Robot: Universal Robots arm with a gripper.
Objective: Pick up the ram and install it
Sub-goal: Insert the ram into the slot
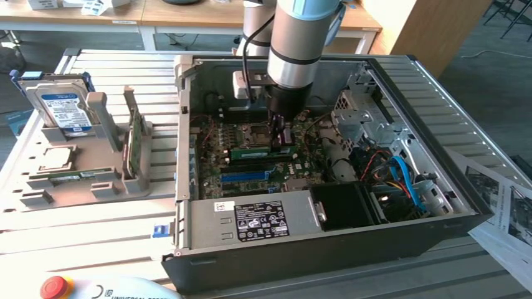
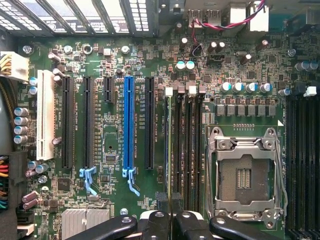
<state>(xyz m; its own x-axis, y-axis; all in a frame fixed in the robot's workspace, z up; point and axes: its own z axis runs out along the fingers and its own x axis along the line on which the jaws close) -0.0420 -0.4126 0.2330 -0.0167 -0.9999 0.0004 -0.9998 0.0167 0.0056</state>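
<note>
Your ram [image 1: 259, 151]: on edge at memory slots, mid motherboard [image 1: 218, 156], pinched in narrow gripper [image 1: 280, 139]; seated or not, cannot tell. Exterior view, from ram: CPU socket [image 1: 259, 132] 12 o'clock, blue slot [image 1: 248, 176] 6 o'clock, parts tray [image 1: 25, 177] with hard drive [image 1: 60, 109] 9 o'clock.

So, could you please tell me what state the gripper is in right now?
The gripper is closed, holding the ram at the memory slots.
</note>
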